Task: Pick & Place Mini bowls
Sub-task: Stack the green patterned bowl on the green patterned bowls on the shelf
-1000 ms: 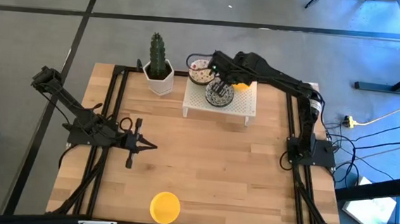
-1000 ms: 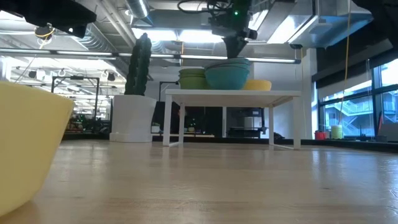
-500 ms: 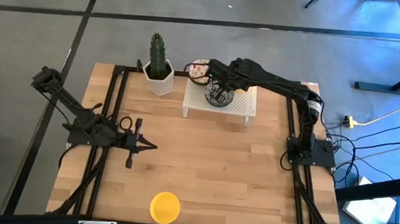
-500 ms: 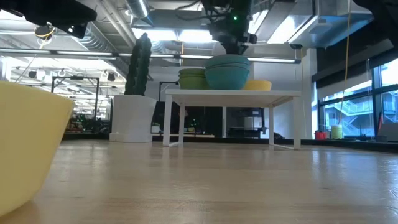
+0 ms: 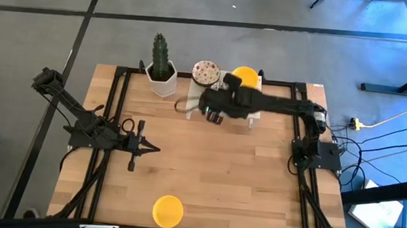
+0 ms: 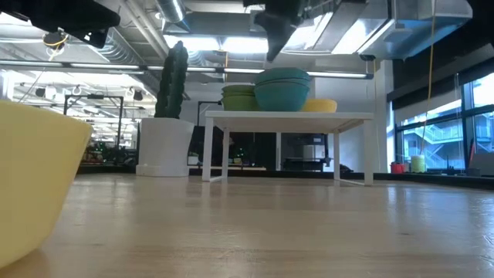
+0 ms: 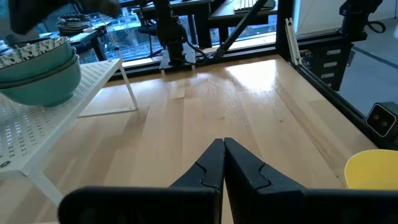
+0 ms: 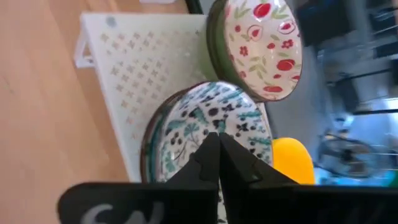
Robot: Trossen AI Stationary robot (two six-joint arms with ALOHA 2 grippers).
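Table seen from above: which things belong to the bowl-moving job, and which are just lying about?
Job: red-flowered bowl, rear yellow bowl, blue-green bowls, front yellow bowl, white rack, right gripper.
Lying about: cactus pot, left gripper.

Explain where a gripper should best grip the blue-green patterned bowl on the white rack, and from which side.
Probably the rim of the blue-green patterned bowl, from above, one finger inside and one outside. It sits upright and open on the white rack, stacked on another bowl, so its rounded sides offer little hold. The red-flowered bowl stands close beside; take the rim facing away from it.
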